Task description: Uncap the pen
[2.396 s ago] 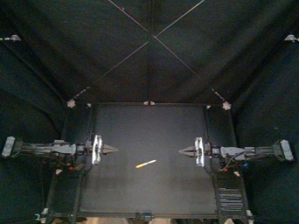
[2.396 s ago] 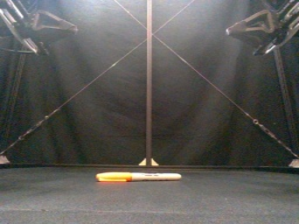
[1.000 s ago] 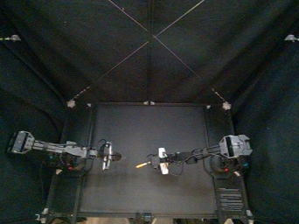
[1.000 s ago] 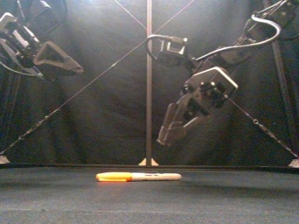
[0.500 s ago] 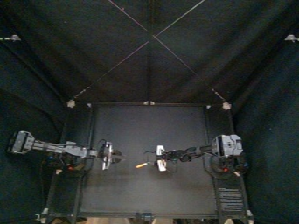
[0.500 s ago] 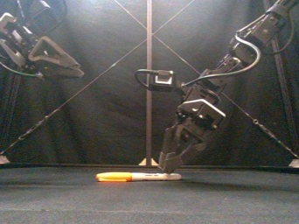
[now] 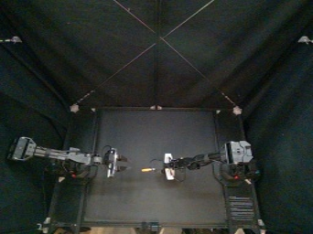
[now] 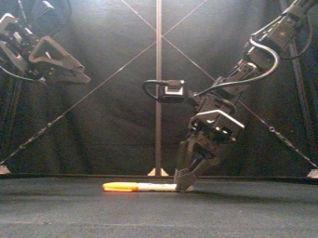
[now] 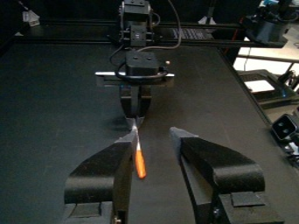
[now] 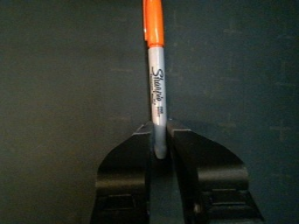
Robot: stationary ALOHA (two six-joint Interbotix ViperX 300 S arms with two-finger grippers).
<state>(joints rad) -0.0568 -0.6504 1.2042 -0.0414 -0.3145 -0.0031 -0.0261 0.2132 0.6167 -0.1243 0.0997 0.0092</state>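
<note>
Marker pen (image 8: 143,187) flat on black table (image 7: 134,206), low in the front view's middle, orange cap (image 8: 118,187) toward the frame's left, pale barrel (image 8: 165,187) toward the right. Right gripper (image 8: 184,184) down at the barrel's right end, its 2 jaws clenched on the pen (right wrist view: printed barrel pinched between the tips, cap end sticking out free). Left gripper (image 8: 65,70) high in the front view's upper left, well apart from the pen, jaws spread wide in the left wrist view.
</note>
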